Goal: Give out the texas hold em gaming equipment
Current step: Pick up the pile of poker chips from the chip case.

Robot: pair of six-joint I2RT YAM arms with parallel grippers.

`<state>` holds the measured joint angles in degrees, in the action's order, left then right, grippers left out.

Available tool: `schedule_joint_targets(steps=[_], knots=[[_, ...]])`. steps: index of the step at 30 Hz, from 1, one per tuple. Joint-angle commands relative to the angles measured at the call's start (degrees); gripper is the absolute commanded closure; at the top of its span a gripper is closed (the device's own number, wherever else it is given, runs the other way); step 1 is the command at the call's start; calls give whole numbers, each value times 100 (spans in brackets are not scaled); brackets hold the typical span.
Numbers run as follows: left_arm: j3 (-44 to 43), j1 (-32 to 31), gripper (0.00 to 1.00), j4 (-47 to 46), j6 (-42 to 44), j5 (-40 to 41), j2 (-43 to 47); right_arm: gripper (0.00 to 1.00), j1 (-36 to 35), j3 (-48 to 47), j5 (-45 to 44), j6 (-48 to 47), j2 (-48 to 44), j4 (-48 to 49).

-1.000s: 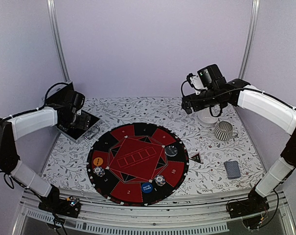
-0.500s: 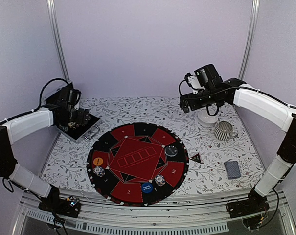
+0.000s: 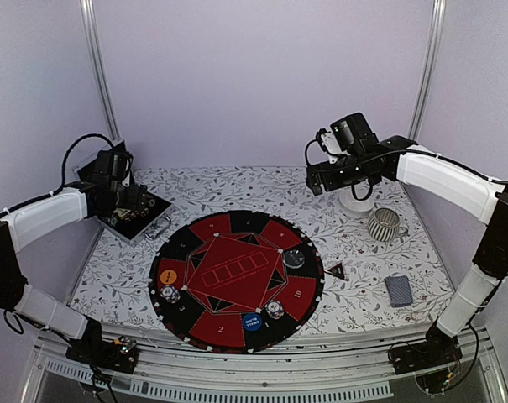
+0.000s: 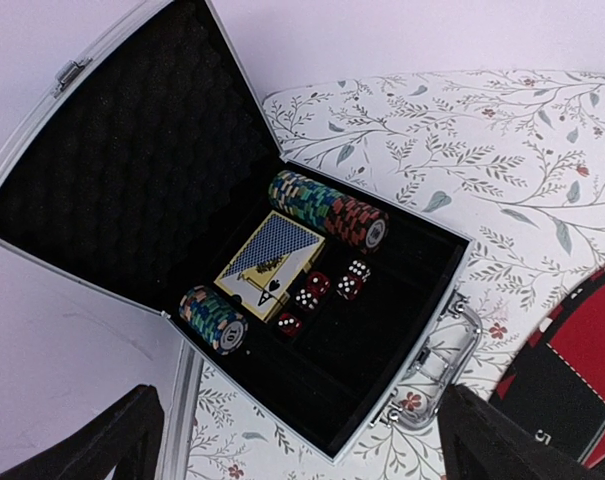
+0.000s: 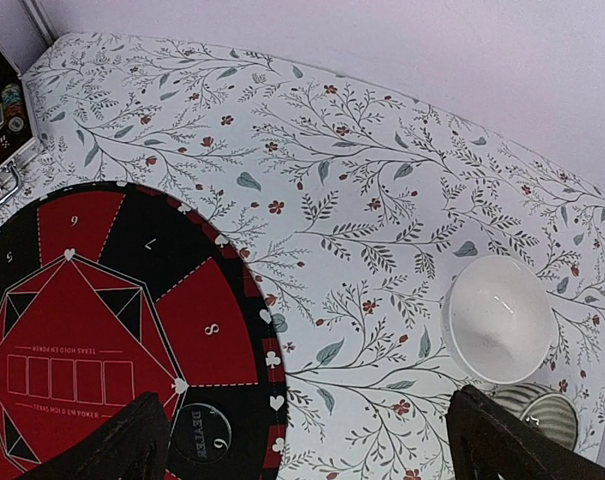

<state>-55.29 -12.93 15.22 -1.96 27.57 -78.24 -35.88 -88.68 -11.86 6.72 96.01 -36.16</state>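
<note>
Hovering over the open case [image 4: 132,150] at ten o'clock of the mat [image 3: 228,222], the left gripper [image 4: 302,440] gapes wide above chip rolls [image 4: 327,208] and boxed cards [image 4: 270,262]. The right gripper [image 5: 312,440], equally wide, hangs near the white bowl [image 5: 499,318] at two o'clock. The orange button [image 3: 167,275] sits at nine, the blue button [image 3: 251,320] at six, and the loose deck [image 3: 398,290] at three.

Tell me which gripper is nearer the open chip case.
Left. The left gripper hovers just above the open chip case at far left. The right gripper hangs well off to the right, near the white bowl.
</note>
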Motion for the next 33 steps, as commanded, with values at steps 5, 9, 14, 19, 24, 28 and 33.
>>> schedule_joint_targets(steps=[5, 9, 14, 19, 24, 28, 33], knots=[[49, 104, 2, -130, 7, -32, 8, 1, 34, 97, 29, 67, -12, 126], [25, 201, 2, -96, -60, -197, -45, 1, 35, 104, 34, 49, -12, 136], [-17, 281, 2, -29, -102, -255, -112, 1, 37, 115, 40, 49, -4, 136], [-26, 307, 2, -19, -104, -272, -102, 1, 37, 89, 73, 65, 30, 136], [-20, 335, 2, -19, -110, -287, -117, 1, 38, 70, 100, 50, 63, 138], [-37, 396, 3, -22, -114, -388, -163, 1, 34, 155, 100, 49, 6, 172], [-689, 776, 27, -55, -184, -2258, -574, 1, 30, 489, 144, 18, -160, 422]])
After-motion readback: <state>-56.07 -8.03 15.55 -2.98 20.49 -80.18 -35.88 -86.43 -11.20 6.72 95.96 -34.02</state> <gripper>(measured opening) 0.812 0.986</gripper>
